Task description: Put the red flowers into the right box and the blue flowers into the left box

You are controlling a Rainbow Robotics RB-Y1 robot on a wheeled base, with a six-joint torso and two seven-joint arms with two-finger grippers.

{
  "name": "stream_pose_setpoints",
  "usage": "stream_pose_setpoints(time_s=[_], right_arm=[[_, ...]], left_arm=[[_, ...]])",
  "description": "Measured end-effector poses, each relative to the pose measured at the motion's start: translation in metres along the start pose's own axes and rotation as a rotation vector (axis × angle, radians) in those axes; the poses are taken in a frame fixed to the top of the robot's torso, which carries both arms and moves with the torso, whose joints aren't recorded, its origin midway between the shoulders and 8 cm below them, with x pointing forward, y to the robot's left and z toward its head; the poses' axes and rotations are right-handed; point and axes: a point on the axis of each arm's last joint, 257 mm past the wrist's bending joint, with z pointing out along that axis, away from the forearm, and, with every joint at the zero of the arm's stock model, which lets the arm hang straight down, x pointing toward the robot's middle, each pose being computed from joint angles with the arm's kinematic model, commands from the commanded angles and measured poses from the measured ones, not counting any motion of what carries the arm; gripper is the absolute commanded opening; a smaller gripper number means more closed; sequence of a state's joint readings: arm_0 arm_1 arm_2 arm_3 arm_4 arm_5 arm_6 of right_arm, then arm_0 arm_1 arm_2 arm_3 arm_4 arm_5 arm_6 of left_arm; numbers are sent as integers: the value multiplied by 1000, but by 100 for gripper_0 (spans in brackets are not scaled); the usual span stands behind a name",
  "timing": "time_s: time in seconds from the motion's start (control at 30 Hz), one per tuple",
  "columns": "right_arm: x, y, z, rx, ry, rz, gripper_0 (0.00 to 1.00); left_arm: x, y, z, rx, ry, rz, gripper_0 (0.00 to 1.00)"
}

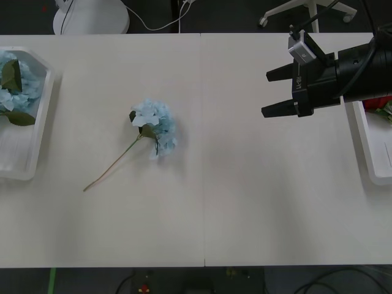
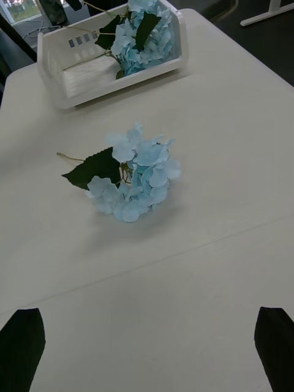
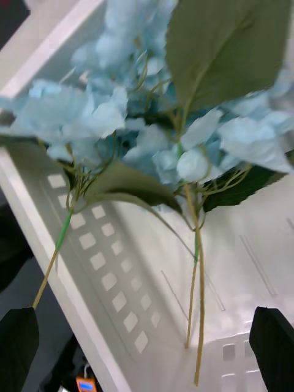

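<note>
One blue flower (image 1: 154, 127) lies alone on the table left of centre, its thin stem trailing toward the front left; it appears in the right wrist view as a pale-blue head (image 2: 138, 174) with a dark leaf. More blue flowers (image 1: 11, 79) (image 3: 153, 122) lie in the left box (image 1: 38, 131) (image 3: 92, 288) at the table's far left. My left gripper (image 3: 147, 349) hovers open over that box, close to the blooms. My right gripper (image 1: 266, 94) (image 2: 147, 349) hangs open and empty above the table's right side, pointing at the lone blue flower. A bit of the red flowers (image 1: 383, 102) peeks out in the right box (image 1: 366, 153).
The white table runs bare between the lone flower and the right box, with a seam down its middle. Chair bases and cables stand on the dark floor beyond the far edge.
</note>
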State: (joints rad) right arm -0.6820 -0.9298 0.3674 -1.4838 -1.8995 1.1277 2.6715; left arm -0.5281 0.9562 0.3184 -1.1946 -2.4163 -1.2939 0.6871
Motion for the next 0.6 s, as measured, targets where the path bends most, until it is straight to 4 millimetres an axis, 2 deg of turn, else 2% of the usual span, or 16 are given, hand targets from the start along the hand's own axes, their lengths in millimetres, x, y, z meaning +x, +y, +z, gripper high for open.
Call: stream_pose_setpoints(time_s=[0.1,0.3,0.47,0.6], right_arm=[[0,0,0,0,0,0,99],[0,0,0,0,0,0,99],[0,0,0,0,0,0,99],[0,0,0,0,0,0,99]], left_arm=[[-22,-21,-8,90,-93,105,100],[-69,-99,-11,297,-283,342,100],[-86,-184,-3,477,-292,382,100],[-95,-235,-2,565,-234,273,100]])
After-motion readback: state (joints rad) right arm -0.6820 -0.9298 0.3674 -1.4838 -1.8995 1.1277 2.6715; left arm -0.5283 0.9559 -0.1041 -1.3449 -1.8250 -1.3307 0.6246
